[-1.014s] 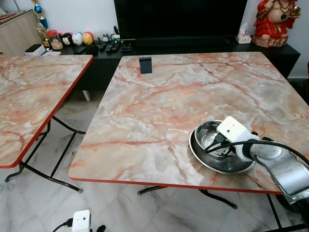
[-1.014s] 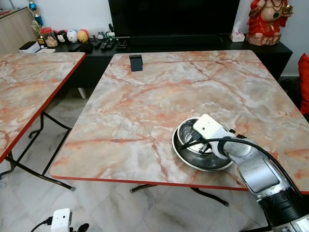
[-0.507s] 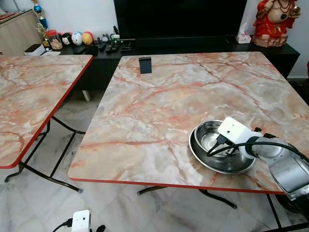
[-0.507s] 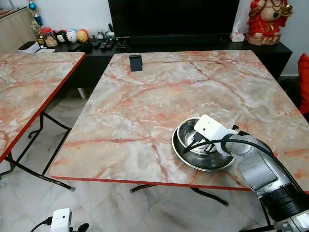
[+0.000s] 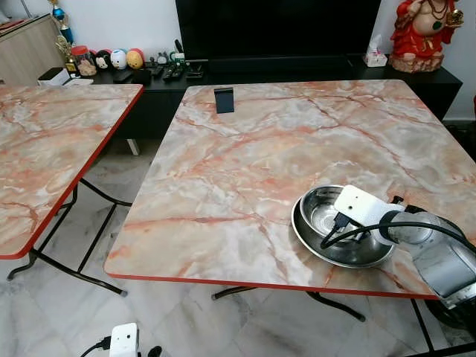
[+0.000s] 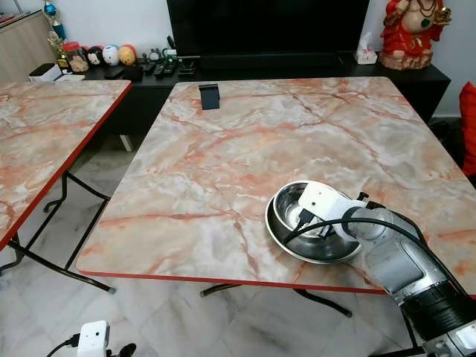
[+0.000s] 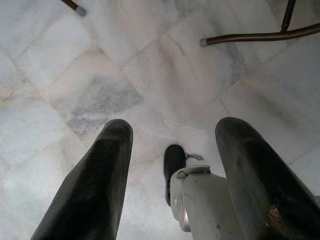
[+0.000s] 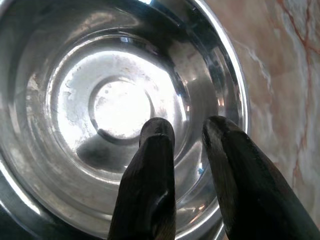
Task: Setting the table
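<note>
Glossy polished metal bowl (image 5: pixel 327 223) on a smooth marble-patterned table (image 5: pixel 245 163).

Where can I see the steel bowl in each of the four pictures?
Left eye view: steel bowl, near table edge, right side.
Right eye view: same bowl.
Left wrist view: floor tiles, no bowl.
Right wrist view: bowl interior beyond the right gripper.
Shared landmark: marble table.

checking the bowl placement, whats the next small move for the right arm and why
Probably lift the right gripper straight up out of the steel bowl. The bowl already sits on the table near its front edge, and the jaws stand slightly apart inside it, gripping nothing.
</note>
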### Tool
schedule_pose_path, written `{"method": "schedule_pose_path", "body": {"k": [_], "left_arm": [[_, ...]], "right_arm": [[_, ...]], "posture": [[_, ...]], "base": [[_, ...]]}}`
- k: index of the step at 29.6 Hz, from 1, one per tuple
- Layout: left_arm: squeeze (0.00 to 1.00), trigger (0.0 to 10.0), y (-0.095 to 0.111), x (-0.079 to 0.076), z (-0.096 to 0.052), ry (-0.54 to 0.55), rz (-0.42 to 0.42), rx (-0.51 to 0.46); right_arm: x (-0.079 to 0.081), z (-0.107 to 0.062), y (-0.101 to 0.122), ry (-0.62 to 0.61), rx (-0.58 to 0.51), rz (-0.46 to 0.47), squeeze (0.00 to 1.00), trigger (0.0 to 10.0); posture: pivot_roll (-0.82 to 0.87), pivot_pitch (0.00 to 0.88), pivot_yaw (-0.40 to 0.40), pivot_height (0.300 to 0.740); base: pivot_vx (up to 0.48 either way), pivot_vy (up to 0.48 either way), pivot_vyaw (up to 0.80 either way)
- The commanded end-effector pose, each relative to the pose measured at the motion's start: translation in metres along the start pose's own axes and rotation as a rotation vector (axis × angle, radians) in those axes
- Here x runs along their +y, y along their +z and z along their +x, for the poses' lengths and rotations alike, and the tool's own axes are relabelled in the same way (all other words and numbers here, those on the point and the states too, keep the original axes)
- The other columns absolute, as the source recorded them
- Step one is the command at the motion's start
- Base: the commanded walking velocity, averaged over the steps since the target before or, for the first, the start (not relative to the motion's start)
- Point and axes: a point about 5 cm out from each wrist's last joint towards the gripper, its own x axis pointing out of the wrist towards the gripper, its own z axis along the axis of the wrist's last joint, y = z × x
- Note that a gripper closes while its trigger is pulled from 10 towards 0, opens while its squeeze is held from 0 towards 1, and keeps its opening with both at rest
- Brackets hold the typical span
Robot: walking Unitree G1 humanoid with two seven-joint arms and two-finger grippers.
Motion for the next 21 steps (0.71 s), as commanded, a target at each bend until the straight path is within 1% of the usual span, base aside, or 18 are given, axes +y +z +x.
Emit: {"method": "schedule_pose_path", "body": {"k": [1,4,10,14,21], "left_arm": [[0.0,10.0,-0.0039,0.0018,-0.001,0.009,-0.003,0.018],[0.0,10.0,-0.004,0.0017,-0.001,0.008,-0.003,0.019],[0.0,10.0,-0.004,0.0017,-0.001,0.005,-0.004,0.019],[0.0,10.0,-0.0041,0.0017,-0.0011,0.005,-0.004,0.019],[0.0,10.0,-0.0041,0.0019,-0.001,0.006,-0.004,0.02]], "right_arm": [[-0.0029,-0.0004,0.0043,0.002,-0.002,-0.035,0.0,10.0],[-0.0022,-0.0002,0.0031,0.007,0.013,-0.064,0.0,10.0],[-0.0009,-0.0006,0.004,0.02,0.015,-0.07,0.0,10.0],[-0.0009,-0.0015,0.0002,0.031,0.044,-0.119,0.0,10.0],[-0.002,-0.0026,0.0016,0.032,0.047,-0.126,0.0,10.0]], "posture": [[-0.13,0.0,0.065,0.74],[-0.14,0.0,0.065,0.74],[-0.13,0.0,0.067,0.74],[-0.13,0.0,0.067,0.74],[-0.13,0.0,0.067,0.74]], "base": [[0.0,0.0,0.0],[0.0,0.0,0.0],[0.0,0.0,0.0],[0.0,0.0,0.0],[0.0,0.0,0.0]]}}
